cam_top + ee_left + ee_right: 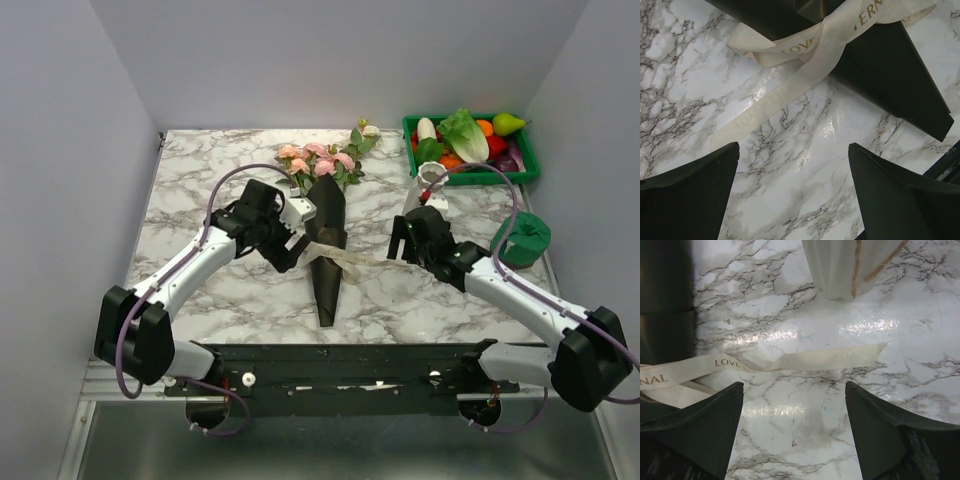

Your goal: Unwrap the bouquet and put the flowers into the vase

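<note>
Lying near the middle of the marble table in the top view, the bouquet is pointing the tip of its glossy black wrapper toward the arms' bases, while the flowers, pink and peach roses with green leaves, are spilling out at the far end. A cream ribbon is crossing the wrapper and trailing out to both sides. The left gripper is hovering just beside the wrapper's left edge and the right gripper is hanging to its right, near the ribbon's tail. The white vase is standing upright just behind the right gripper, partly hidden by it. A green crate of plastic vegetables is sitting at the far right corner, with a dark green crinkled object nearer on the right edge. In the left wrist view, the two dark fingers are standing wide apart over bare marble, released and grasping nothing, with the ribbon's loops and one loose tail lying just ahead of them against the black wrapper. In the right wrist view, the fingers are likewise spread and gripping nothing; a ribbon tail printed with gold letters is lying flat on the marble just beyond them, and the vase's fluted white base is showing at the top edge.
</note>
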Motion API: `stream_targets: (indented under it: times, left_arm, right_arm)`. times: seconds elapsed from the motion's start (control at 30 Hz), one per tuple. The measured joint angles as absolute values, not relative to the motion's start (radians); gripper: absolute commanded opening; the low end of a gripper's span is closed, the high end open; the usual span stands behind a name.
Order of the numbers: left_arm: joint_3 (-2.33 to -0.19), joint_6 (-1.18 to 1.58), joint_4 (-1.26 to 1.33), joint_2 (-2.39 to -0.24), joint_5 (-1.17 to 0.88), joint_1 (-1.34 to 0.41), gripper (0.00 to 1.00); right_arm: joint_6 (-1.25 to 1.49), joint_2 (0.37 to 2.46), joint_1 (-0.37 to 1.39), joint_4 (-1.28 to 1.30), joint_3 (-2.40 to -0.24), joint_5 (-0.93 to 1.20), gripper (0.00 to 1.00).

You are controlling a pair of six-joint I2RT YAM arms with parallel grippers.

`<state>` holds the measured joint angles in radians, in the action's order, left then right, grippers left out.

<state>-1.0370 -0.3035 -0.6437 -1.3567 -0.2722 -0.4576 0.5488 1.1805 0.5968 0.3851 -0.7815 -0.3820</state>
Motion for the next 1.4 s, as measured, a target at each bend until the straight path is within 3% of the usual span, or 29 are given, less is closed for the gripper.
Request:
stream_targets:
  times: [0.2, 0.93, 1.4]
  left_arm:
    - [-1.027, -0.371, -0.619, -1.457, -0.281, -0.493, 0.99]
    - [-1.022, -0.431, -0.398, -1.654, -0.207, -0.583, 0.97]
    - [-0.960, -0.474, -0.337, -1.672, -0.134, -0.583, 0.60]
  right_arm:
    - [0.548, 1.245, 0.597, 0.367, -0.814, -0.399, 0.97]
    - [0.583, 1.257, 0.603, 0.361, -0.820, -0.423, 0.96]
    - [0.617, 1.397, 0.603, 0.358, -0.860, -0.445, 0.96]
